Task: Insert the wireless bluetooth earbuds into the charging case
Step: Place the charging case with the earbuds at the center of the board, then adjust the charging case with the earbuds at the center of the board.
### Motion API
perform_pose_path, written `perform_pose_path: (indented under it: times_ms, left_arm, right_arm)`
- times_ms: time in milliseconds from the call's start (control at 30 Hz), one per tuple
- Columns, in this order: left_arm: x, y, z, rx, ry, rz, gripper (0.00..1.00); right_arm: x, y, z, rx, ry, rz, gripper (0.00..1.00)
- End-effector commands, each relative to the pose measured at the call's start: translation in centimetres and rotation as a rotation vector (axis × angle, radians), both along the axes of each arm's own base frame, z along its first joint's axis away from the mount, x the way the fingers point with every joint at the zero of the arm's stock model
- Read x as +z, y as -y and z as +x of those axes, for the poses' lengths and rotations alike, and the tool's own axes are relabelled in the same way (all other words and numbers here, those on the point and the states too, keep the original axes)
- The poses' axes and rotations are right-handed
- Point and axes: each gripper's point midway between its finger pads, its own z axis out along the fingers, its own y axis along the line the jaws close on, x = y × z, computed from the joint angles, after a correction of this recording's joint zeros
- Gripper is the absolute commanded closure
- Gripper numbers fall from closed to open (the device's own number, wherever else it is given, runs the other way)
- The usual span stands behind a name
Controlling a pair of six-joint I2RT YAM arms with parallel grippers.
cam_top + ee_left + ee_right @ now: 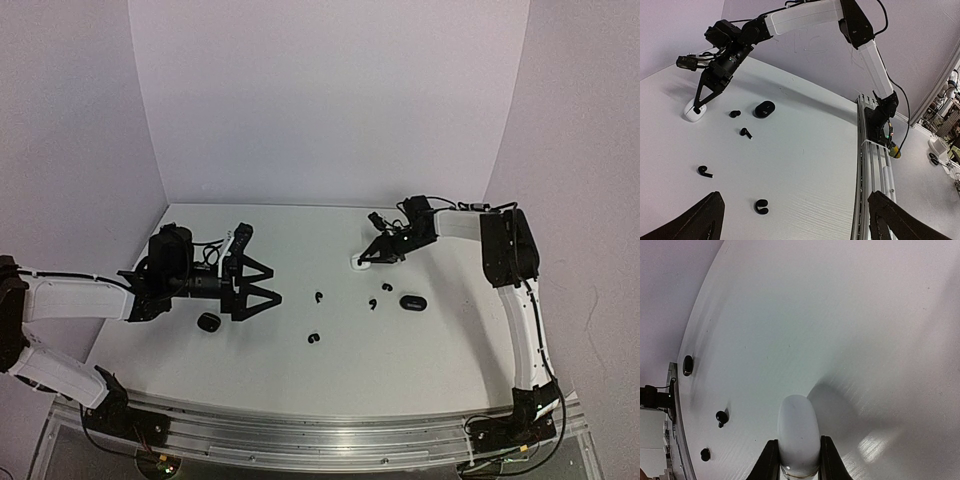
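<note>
— Right wrist view: what has the right gripper [798, 441] got?
— Its jaws pinch a white case [798, 420] resting on the table [840, 315].
— And the left gripper [276, 284]?
— Spread wide, holding nothing, near a black case [208, 322].
— The earbuds [319, 297]?
— Four black ones lie loose between the arms, a second black case [413, 302] nearby.

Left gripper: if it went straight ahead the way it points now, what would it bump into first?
Most likely nothing on the table: the nearest black earbud lies well below its path, between the lines of the open left gripper.
</note>
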Motion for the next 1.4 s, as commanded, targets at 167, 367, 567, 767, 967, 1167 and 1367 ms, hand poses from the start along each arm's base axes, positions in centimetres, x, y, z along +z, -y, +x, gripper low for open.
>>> perform_pose_path:
  times_ms: [167, 367, 567, 767, 967, 1167, 1367]
  left_arm:
    - [1.3, -0.1, -0.1, -0.01, 0.062, -0.031, 0.01]
    - [1.4, -0.1, -0.1, -0.009, 0.061, -0.029, 0.01]
    - [1.3, -0.2, -0.2, -0.01, 0.058, -0.029, 0.01]
    - [1.5, -0.3, -0.3, -0.008, 0.065, -0.028, 0.01]
    - [1.8, -0.5, -0.3, 0.002, 0.08, -0.038, 0.01]
    - [2.1, -0.6, -0.3, 0.009, 0.1, -0.043, 0.01]
    - [2.3, -0.6, -0.3, 0.007, 0.108, -0.046, 0.01]
  right_arm:
    - [-2.7, 1.7, 1.6, -0.058, -0.028, -0.062, 0.71]
    - [-3.1, 1.9, 1.9, -0.062, -0.027, -0.079, 0.59]
    - [-2.1, 2.0, 3.5, -0.091, 0.021, -0.101, 0.51]
    - [1.2, 3.4, 5.5, -0.179, 0.121, -0.185, 0.5]
    - [5.4, 4.4, 3.3, -0.263, 0.152, -0.242, 0.55]
    - [3.3, 3.7, -1.2, -0.263, 0.057, -0.292, 0.77]
    - [0.9, 1.4, -2.6, -0.232, -0.002, -0.293, 0.92]
